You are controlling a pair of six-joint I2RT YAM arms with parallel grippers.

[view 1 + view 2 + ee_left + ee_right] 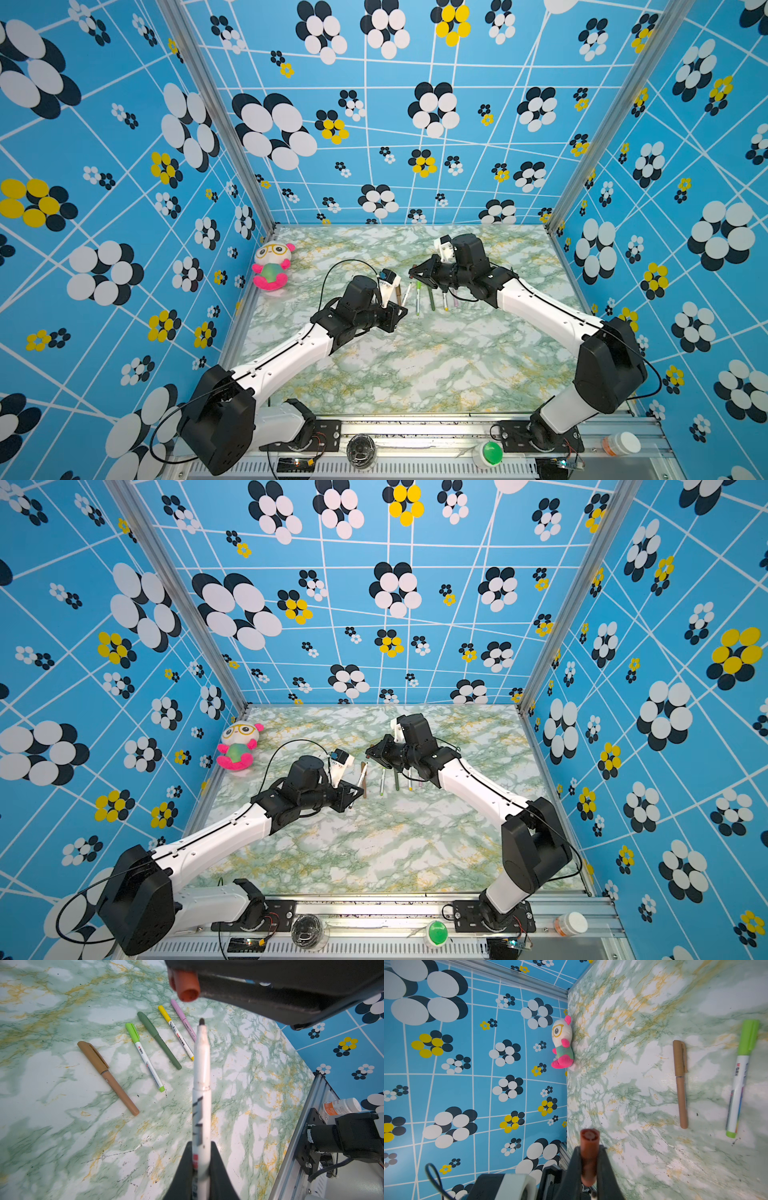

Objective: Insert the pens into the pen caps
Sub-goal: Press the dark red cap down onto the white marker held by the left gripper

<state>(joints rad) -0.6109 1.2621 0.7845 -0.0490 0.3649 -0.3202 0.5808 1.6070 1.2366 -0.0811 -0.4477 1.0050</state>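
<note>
Capping step: L gripper (201, 1147) clamps white pen (202, 1068), R gripper (589, 1150) clamps red-brown cap (589, 1136); next, line tip w/ cap mouth, push

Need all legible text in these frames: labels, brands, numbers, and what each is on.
"M&G" (small, likely reading): white barrel of the lime-capped pen; the characters after it are too small to read.
Yellow-capped pen: red and black print, too small to read.
Uncapped white pen: black marks, blurred.
Pill bottle: orange label, blurred.
Black mounting plate: printed code along its edge, too small to read.
</note>
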